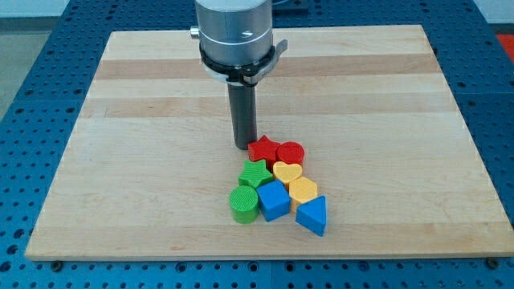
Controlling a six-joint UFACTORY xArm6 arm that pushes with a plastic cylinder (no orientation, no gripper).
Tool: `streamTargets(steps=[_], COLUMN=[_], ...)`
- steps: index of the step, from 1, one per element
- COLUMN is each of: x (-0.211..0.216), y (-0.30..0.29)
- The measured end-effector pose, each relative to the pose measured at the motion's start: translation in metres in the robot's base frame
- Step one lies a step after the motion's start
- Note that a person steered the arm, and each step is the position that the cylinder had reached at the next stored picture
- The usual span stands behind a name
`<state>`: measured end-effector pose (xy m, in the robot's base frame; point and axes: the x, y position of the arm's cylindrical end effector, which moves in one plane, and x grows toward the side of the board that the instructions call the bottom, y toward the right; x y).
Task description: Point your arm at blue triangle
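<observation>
1. Since my tip (243, 146) is a bare rod with no pincer to open or clench, it grasps nothing; it rests just beside the red star (263, 148), at its nine o'clock.
2. I judge it best to swing around the cluster's edge, not plough through.
3. At five o'clock from my tip, at the cluster's far end, lies the blue triangle (313, 215): a ridged wedge beside the blue cube (273, 200).

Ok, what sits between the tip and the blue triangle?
In the camera view, between my tip and the blue triangle lie the red star, yellow heart and another yellow block.
</observation>
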<state>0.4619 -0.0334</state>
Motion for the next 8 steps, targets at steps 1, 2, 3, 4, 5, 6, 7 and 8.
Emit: streamTargets(steps=[1, 2, 3, 4, 5, 6, 7, 8], x=[0.000, -0.003, -0.003, 0.023, 0.060, 0.075, 0.121, 0.147], y=[0.000, -0.027, -0.095, -0.128, -0.134, -0.131, -0.113, -0.093])
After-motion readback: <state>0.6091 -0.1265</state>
